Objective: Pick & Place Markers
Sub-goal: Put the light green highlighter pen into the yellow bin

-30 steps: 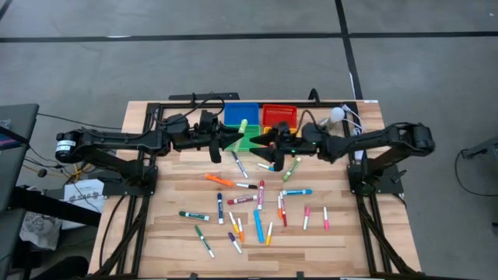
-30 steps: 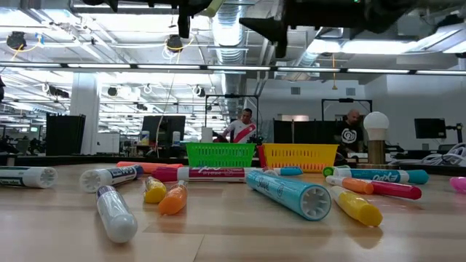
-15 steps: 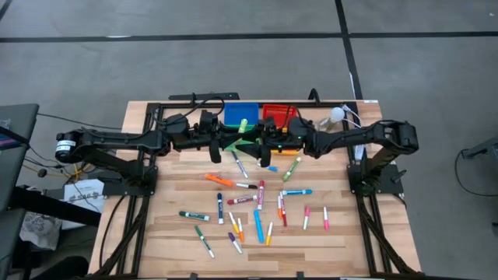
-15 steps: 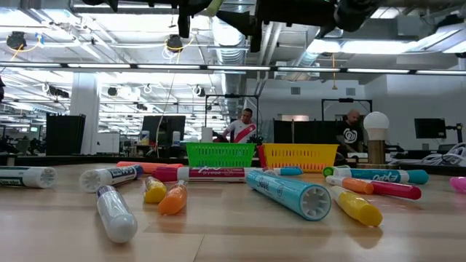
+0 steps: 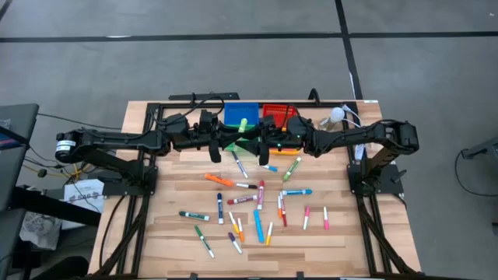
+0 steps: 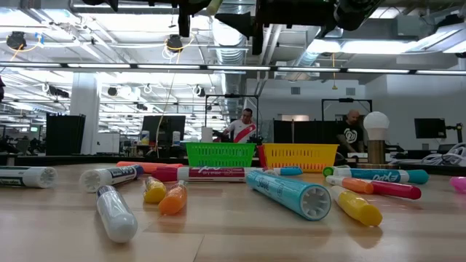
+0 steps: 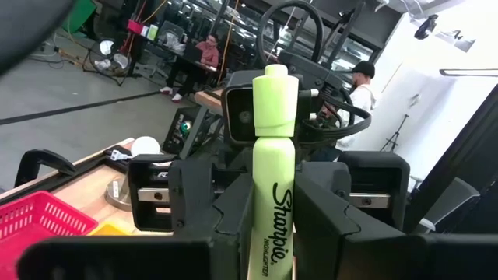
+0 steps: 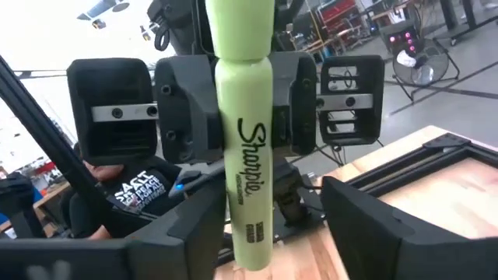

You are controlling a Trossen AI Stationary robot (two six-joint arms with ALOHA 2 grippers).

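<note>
Standing between both pincers: green marker [image 7: 272, 163]

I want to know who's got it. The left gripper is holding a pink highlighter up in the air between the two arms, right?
Almost. The highlighter is light green, not pink; the left wrist view shows its colour plainly. The rest holds: the left gripper is shut on it, up in the air between the two arms, with the right gripper facing it.

Lower barrel of the green highlighter [image 7: 274, 187] disappears between the left gripper [image 7: 272, 233] fingers; its cap end runs past the frame edge above the right gripper [image 8: 268, 233].
</note>
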